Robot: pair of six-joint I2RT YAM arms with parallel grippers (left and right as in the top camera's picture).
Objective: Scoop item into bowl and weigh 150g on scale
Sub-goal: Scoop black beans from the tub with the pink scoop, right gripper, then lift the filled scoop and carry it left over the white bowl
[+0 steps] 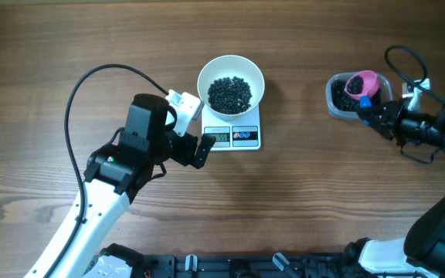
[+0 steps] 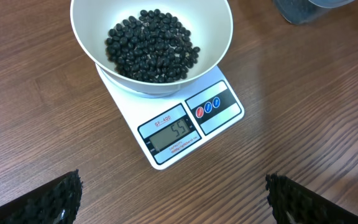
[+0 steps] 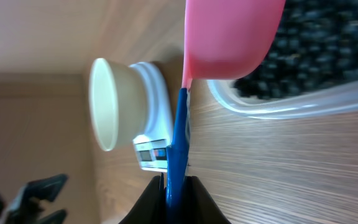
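Overhead view of a wooden table (image 1: pixel 300 193) w/ two robot arms. The L arm is reaching in from the bottom-left corner, elbow bent, wrist angling up and to the right, a black cable (image 1: pixel 91 77) looping over it. The L gripper (image 1: pixel 197 127) is hovering just beside the left edge of the scale (image 1: pixel 232 144), jaws spread wide and grasping nothing; in the L wrist view its two black ribbed fingertips (image 2: pixel 58 199) are sitting at the bottom corners w/ the scale between and beyond them. The white square scale is lying near the table's centre, its grey display (image 2: pixel 171 134) showing what looks like 55, three round buttons (image 2: pixel 207 107) beside it. The white bowl (image 1: pixel 251 71) is standing on the scale platform, holding a loose heap of black beans (image 1: pixel 229 93). The R arm is coming in from the right edge, forearm stretching leftward. The R gripper (image 3: pixel 176 190) is clenching the blue handle (image 3: pixel 180 130) of a pink scoop (image 1: pixel 361 81), whose cup is hanging over a clear plastic tub (image 1: pixel 332 99) w/ more black beans inside. The tub is sitting well apart from the scale, toward the right.
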